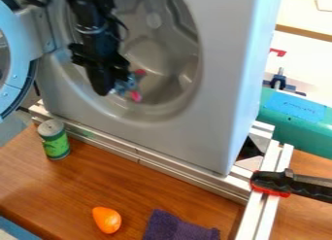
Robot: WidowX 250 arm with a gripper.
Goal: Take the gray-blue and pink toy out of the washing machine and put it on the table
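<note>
One blue-and-pink item (131, 84) partly behind gripper (107, 88); can't tell opening or hold; purple cloth (176, 228) cut off.

A green can (56, 145) stands upright at left on a wooden table (175, 193). Nearer lie an orange rounded object (106, 220) and, to its right, a folded purple cloth (174, 228). At right, a black-and-red clamp (275, 183) sits on metal rails (264, 212). Farther right, blue tape (295, 106) marks a teal surface (305, 133).

A robotics lab, with 1 washer front (224, 88) on metal rails (172, 167), clamp (285, 183) alongside.
</note>
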